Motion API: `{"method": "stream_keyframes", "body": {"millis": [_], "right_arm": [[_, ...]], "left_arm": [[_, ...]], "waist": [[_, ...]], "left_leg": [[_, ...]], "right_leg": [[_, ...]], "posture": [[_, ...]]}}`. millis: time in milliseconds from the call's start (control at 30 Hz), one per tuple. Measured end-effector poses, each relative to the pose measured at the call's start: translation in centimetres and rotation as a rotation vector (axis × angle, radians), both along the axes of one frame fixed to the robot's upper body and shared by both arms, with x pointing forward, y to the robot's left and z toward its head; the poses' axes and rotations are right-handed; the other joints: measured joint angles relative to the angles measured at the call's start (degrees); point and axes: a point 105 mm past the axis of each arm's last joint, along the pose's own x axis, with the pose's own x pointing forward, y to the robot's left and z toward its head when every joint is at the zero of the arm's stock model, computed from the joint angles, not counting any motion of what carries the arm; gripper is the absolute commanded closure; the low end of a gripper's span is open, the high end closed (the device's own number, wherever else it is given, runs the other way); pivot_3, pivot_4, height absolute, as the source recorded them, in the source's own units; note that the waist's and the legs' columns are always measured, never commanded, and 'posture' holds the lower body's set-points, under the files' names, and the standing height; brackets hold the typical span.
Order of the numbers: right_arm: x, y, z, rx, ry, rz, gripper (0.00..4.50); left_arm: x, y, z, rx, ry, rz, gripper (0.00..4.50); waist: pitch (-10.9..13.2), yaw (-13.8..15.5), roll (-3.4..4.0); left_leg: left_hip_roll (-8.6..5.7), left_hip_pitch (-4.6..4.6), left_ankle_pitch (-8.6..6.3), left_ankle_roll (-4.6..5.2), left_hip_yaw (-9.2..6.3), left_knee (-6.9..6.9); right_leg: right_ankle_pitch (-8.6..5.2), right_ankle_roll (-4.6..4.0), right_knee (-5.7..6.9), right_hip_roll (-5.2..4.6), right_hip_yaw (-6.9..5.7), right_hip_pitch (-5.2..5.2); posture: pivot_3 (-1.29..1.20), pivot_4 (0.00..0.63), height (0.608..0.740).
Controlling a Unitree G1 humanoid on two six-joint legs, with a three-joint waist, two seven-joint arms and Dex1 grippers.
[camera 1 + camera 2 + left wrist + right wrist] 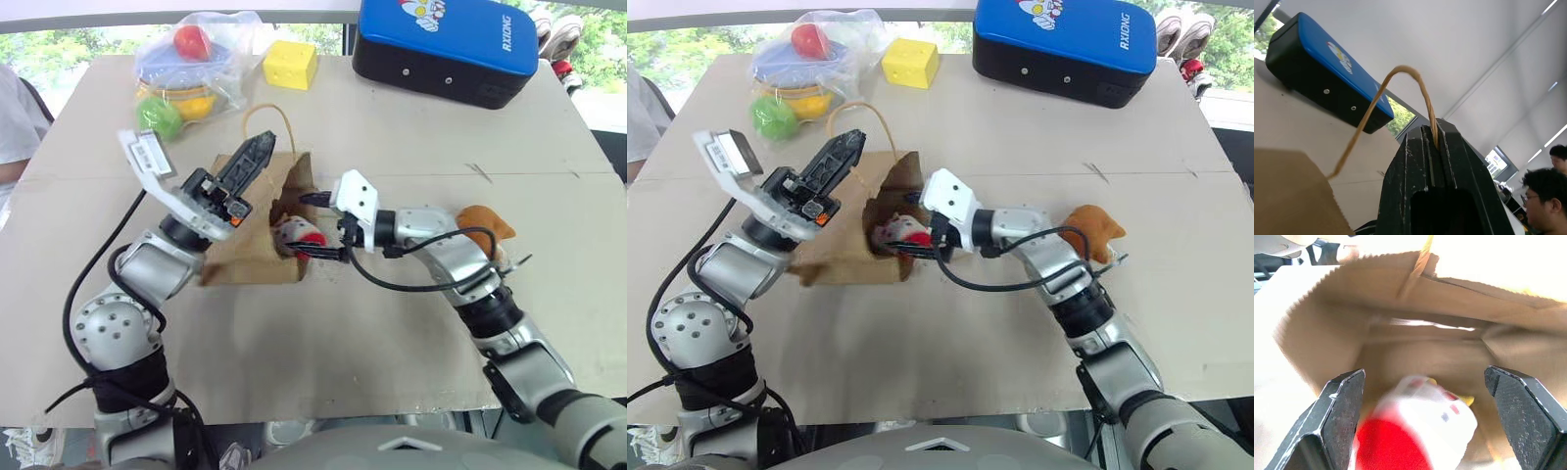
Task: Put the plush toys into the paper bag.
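While my left gripper (257,155) pinches the paper bag (257,257) handle, my right gripper (1422,423) stands spread at its mouth, white mouse (1418,431) just inside, orange-brown plush (484,225) waiting well outside the bag.

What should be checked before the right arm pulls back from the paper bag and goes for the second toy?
1. Bag mouth held open: the left gripper is shut on the handle of the paper bag. Ok.
2. Right gripper jaws open: ok, apart on both sides of the white mouse.
3. Mouse free of the jaws: cannot tell, it sits close between them.
4. Mouse fully inside the bag: not ok, it lies at the mouth.
5. Orange-brown plush bagged: not ok, it is on the table behind the right forearm.
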Motion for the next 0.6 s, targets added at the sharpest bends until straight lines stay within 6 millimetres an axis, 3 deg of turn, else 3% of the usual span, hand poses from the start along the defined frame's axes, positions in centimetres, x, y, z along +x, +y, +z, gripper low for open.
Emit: {"method": "stream_keyframes", "body": {"millis": [167,467,600], "right_arm": [[0.2,-1.2,0.6,-0.019,-0.005,-0.037,0.67],[0.2,-1.6,-3.3,-0.236,0.157,-0.070,0.67],[0.6,-0.8,-4.5,-0.252,0.231,-0.069,2.56]], "left_arm": [[0.1,0.1,-0.1,0.012,-0.035,-0.009,4.50],[0.0,-0.1,-0.5,0.027,-0.047,-0.019,4.50],[-0.2,0.1,-1.1,0.028,-0.032,-0.007,4.50]], "waist": [[0.0,-0.2,0.00],[0.0,-0.2,0.00],[0.0,-0.4,0.00]], "left_leg": [[0.02,0.03,0.00,0.00,0.01,-0.01],[0.01,0.02,0.00,0.00,0.01,-0.01],[0.03,0.03,0.00,0.01,0.01,-0.02]], "right_leg": [[-0.01,-0.01,0.00,0.03,0.02,0.00],[-0.01,-0.01,-0.02,0.02,0.02,0.00],[-0.01,-0.01,-0.01,0.04,0.02,-0.01]], "posture": [[0.00,0.150,0.740],[0.00,0.150,0.740],[0.00,0.150,0.740]]}}
